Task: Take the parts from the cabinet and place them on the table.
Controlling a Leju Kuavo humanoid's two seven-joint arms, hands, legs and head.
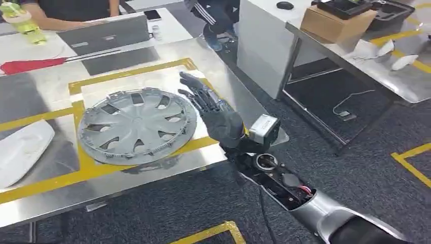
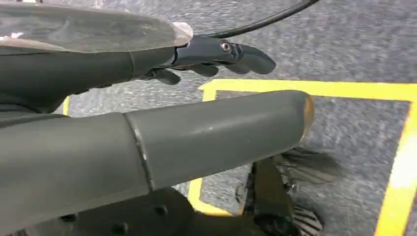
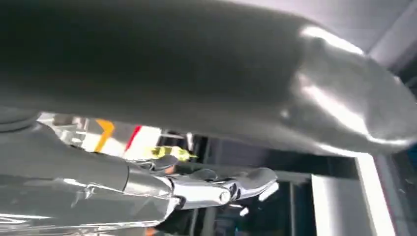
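A grey wheel cover [image 1: 136, 124] lies flat on the steel table [image 1: 45, 86], inside a yellow tape rectangle. My right hand [image 1: 211, 109] hovers just beside the cover's right rim, fingers spread and pointing away from me, holding nothing. In the right wrist view the same hand [image 3: 196, 98] shows its thick thumb and shiny fingers apart, with nothing between them. My left hand [image 2: 147, 123] hangs over the carpeted floor in the left wrist view, thumb and fingers stretched out and empty.
A white curved part [image 1: 23, 147] rests at the table's left edge. A red-handled tool [image 1: 30, 65] and a laptop [image 1: 104, 35] lie farther back, where a person [image 1: 66, 10] sits. A second table to the right carries a cardboard box [image 1: 333, 23] and a black tray [image 1: 366, 10].
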